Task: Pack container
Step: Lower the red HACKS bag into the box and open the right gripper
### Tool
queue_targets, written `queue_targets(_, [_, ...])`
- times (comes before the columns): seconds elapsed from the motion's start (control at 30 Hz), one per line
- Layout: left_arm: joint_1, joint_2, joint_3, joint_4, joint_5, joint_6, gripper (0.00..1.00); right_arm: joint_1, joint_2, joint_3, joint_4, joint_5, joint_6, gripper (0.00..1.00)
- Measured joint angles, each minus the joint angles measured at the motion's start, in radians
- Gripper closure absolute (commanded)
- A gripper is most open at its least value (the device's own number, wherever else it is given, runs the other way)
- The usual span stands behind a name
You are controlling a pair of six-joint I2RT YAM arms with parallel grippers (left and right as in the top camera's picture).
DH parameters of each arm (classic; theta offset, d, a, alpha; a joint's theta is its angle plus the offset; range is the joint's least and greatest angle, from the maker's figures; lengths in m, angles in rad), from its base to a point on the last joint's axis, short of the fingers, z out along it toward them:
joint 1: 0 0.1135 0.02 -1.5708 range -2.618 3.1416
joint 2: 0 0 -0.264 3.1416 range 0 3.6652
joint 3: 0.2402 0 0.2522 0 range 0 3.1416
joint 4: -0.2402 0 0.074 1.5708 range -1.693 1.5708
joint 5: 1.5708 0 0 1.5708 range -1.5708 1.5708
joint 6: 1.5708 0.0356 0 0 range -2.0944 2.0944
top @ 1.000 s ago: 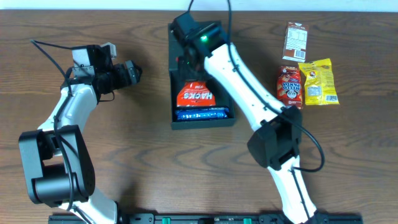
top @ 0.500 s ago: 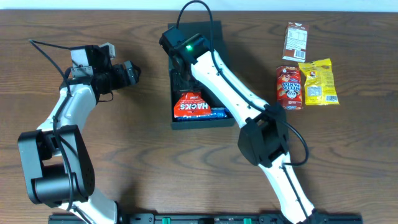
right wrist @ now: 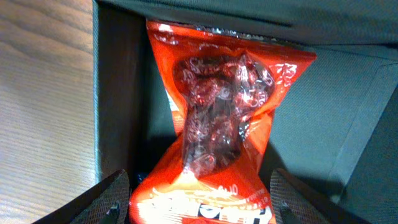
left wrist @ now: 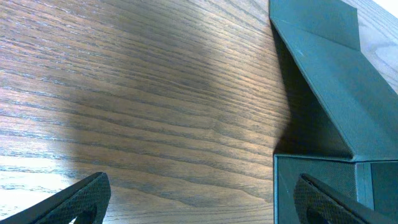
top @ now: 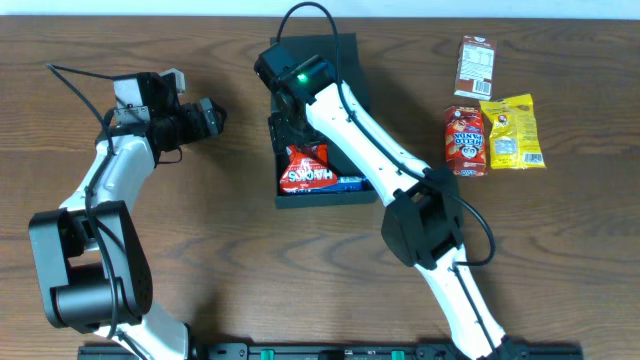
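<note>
Wood table (top: pixel 220 250), left side: left gripper (top: pixel 207 117) hangs empty, jaws wide, well apart from the work; centre: the container (top: pixel 325 198) lies with its lid back, a red packet (top: pixel 310 172) and a blue bar (top: pixel 352 183) inside; right gripper (right wrist: pixel 199 202) straddles the red packet, fingers at its edges; not yet pinching; we judge packing midway, with this packet being seated; next move: close on the red packet, later fetch from the brown packet (top: pixel 477 66), second red packet (top: pixel 465 140) or yellow packet (top: pixel 513 131) at far right.
</note>
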Motion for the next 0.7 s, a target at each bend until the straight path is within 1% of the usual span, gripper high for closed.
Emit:
queue_targets(0.03, [0.0, 0.0, 0.0, 0.0, 0.0, 0.0, 0.05, -0.002, 0.0, 0.001, -0.005, 0.0, -0.01, 0.53])
queue_targets(0.07, [0.0, 0.0, 0.0, 0.0, 0.0, 0.0, 0.05, -0.004, -0.001, 0.002, -0.01, 0.0, -0.018, 0.69])
queue_targets(0.13, [0.0, 0.0, 0.0, 0.0, 0.0, 0.0, 0.05, -0.012, -0.008, 0.007, -0.016, -0.003, -0.045, 0.98])
queue_targets(0.27, [0.0, 0.0, 0.0, 0.0, 0.0, 0.0, 0.05, -0.047, -0.043, 0.013, -0.022, -0.056, -0.113, 0.98])
queue_targets(0.4, [0.0, 0.0, 0.0, -0.001, 0.0, 0.0, 0.05, -0.098, -0.067, 0.004, 0.017, -0.206, -0.204, 0.98])
queue_targets(0.5, [0.0, 0.0, 0.0, -0.001, 0.0, 0.0, 0.05, -0.13, -0.072, -0.067, 0.066, -0.311, -0.262, 0.98])
queue_targets(0.7, [0.0, 0.0, 0.0, -0.001, 0.0, 0.0, 0.05, -0.135, -0.071, -0.274, 0.17, -0.414, -0.319, 0.98])
